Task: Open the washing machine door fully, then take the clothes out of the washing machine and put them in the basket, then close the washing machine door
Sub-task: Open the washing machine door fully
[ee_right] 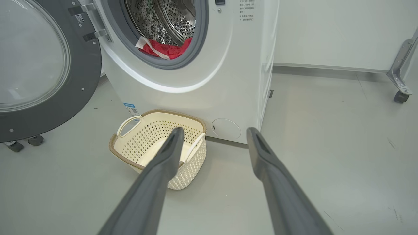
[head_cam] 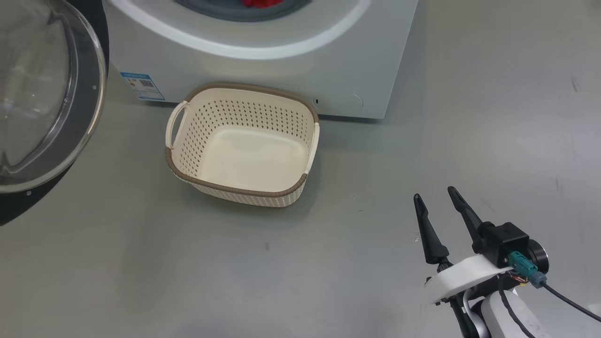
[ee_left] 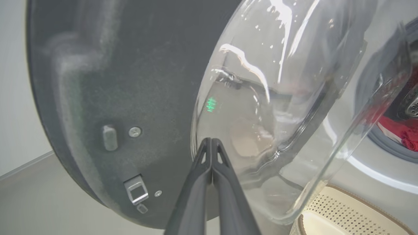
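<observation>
1. Washing machine door (ee_right: 39, 65): swung out on its hinges at the left of the washing machine (ee_right: 202, 81), with its dark inner face and glass bowl turned to the room; the opening is unobstructed, so the first step is judged done or nearly done, though whether the door is at its stop cannot be told
2. Clothes (ee_right: 166, 49): red fabric with a white part, lying inside the machine at the lower lip of the steel drum (ee_right: 163, 19) and lapping onto the grey gasket (ee_right: 202, 32); judged not yet taken out
3. Basket (head_cam: 244, 117): standing on the floor (head_cam: 328, 258) just beside the machine's front base, below the opening and near the blue sticker (head_cam: 142, 86); nothing lies in it
4. Left gripper (ee_left: 211, 141): fingers pressed together with nothing between them, tips close to the door's inner face where the glass meets the dark rim; whether they touch it cannot be told
5. Right gripper (head_cam: 434, 194): fingers spread apart and holding nothing, above the floor to the right of the basket and well apart from it, pointing toward the machine's front
6. Progress: opening judged complete or close to it; removing the garment, dropping it into the basket and shutting the door all remain, so most of the task lies ahead
</observation>
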